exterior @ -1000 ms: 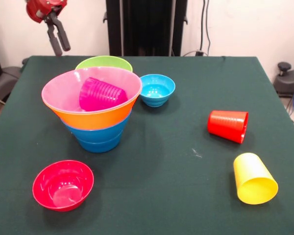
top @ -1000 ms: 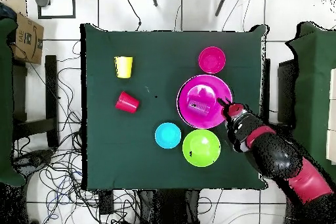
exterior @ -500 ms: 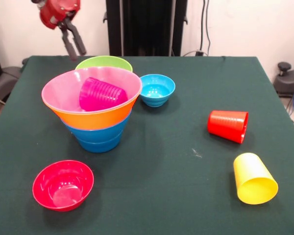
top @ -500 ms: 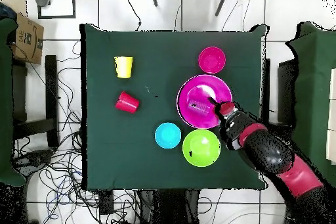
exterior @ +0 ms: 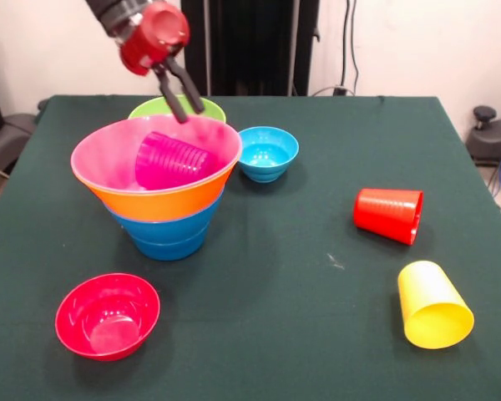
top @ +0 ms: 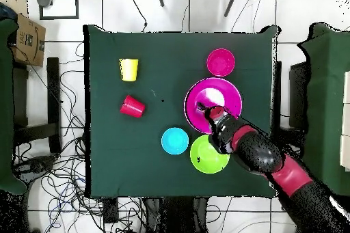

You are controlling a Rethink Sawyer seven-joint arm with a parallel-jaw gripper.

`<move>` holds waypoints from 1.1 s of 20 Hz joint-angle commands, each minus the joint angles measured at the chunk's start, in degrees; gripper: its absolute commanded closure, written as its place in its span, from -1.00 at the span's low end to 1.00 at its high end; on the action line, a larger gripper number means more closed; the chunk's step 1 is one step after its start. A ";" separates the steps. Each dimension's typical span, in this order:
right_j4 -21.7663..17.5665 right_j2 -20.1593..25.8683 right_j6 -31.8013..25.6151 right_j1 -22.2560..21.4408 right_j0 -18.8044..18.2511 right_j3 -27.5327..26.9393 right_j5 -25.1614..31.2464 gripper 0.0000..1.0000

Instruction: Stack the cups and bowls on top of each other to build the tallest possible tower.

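Green bowl [exterior: 177, 107] mostly behind the pink bowl [exterior: 108, 159]; arm [exterior: 121, 12] cut off at the top edge.

arm [top: 256, 154] over tower [top: 229, 93] | green bowl [top: 205, 158] partly covered | red cup [top: 132, 106] lying

My gripper [exterior: 184, 107] hangs over the middle of the tower [exterior: 160, 196], a nested stack of glossy plastic bowls on the green-clothed table [exterior: 301, 317]. The translucent purple plastic tumbler [exterior: 172, 160] lies on its side in the top bowl. In the front view, 1 medium green bowl [exterior: 154, 107] sits behind the tower, 1 small light-blue bowl [exterior: 267, 153] to its right, 1 small red bowl [exterior: 108, 315] in front. Well apart to the right lie 2 tipped tumblers, the red one [exterior: 389, 215] behind the yellow one [exterior: 433, 305].
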 commanded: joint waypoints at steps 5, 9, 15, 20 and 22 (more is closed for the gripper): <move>-9.30 -9.82 -3.01 2.22 7.52 -9.75 2.55 -1.00; -11.00 -12.69 -5.23 -0.20 9.03 -14.49 8.52 -1.00; -8.74 -10.61 -3.66 -2.42 8.66 -14.87 13.42 -1.00; -4.56 -7.78 -2.63 -7.40 8.03 -15.04 22.57 -1.00; -3.75 -7.01 -2.69 -8.50 7.83 -15.28 25.02 -1.00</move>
